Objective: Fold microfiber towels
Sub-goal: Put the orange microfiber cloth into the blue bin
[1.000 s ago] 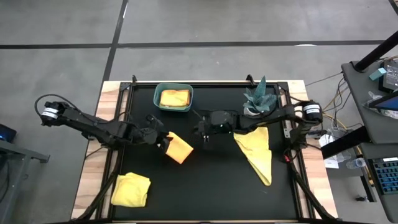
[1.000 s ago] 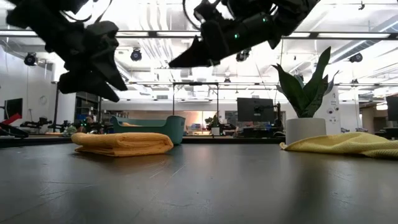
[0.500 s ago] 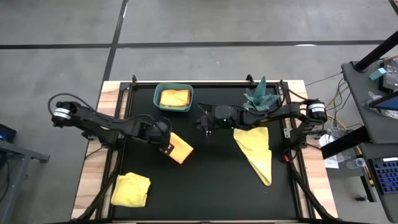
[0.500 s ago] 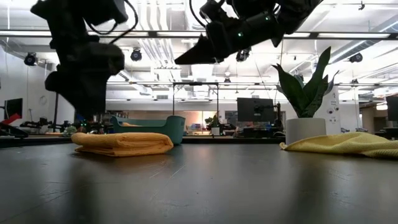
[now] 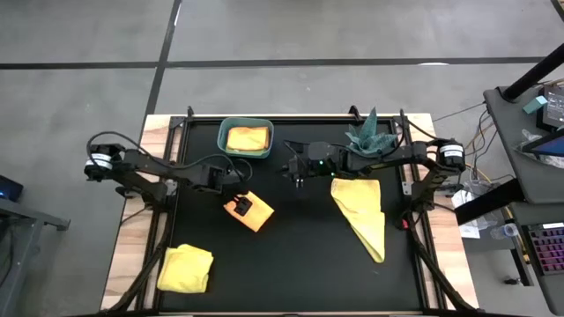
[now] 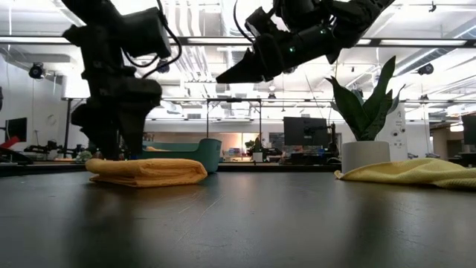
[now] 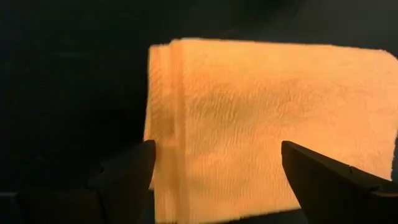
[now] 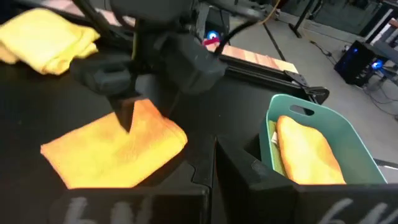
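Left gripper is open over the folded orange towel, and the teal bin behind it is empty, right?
Not quite: the teal bin is not empty; a folded towel lies in it, as the high view and right wrist view show. The rest holds: the left gripper is open over the folded orange towel.

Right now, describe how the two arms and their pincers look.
Both arms are dark, jointed and slender, each with a white-and-black collar near its base and loose black cables looping along it. The left pincer has two flat, dark, wedge-shaped fingers. The right pincer is equally dark, and a small green light shows behind it.
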